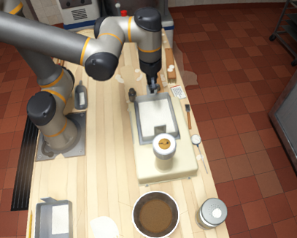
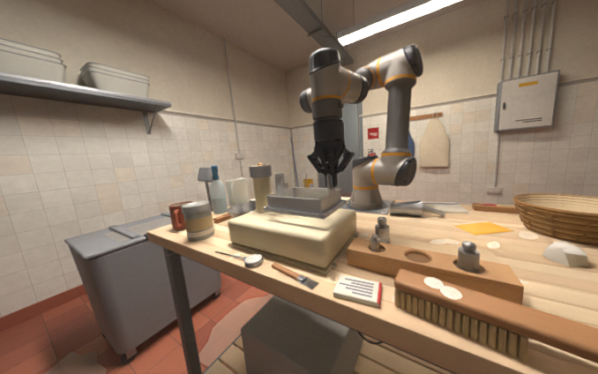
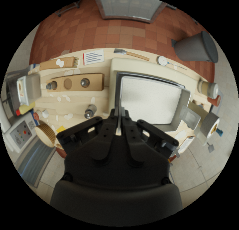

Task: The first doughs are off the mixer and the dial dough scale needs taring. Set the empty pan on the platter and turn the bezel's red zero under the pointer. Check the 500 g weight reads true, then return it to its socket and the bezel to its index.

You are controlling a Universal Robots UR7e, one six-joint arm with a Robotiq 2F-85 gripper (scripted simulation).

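The empty metal pan point(image 1: 157, 116) point(image 2: 304, 200) point(image 3: 150, 100) rests on the cream dough scale point(image 1: 165, 151) point(image 2: 293, 235). I grip the pan's rim at the end away from the dial, my gripper point(image 1: 152, 88) point(image 2: 329, 182) point(image 3: 119, 116) closed on its thin wall. The dial column point(image 1: 164, 147) point(image 2: 260, 185) stands at the scale's other end, its brown face up. The 500 g weight point(image 1: 132, 95) point(image 2: 382, 229) point(image 3: 90, 111) stands loose on the bench beside the pan. The wooden weight block point(image 2: 431, 266) point(image 3: 74, 82) has an empty middle socket between a larger weight and a smaller one.
A bench brush point(image 2: 501, 310) lies along the near bench edge by the block. A scraper point(image 2: 295, 275), a thermometer point(image 2: 248, 258) and a card point(image 2: 357, 290) lie beside the scale. A sieve point(image 1: 155, 214) and a shaker point(image 1: 211, 213) stand past the dial.
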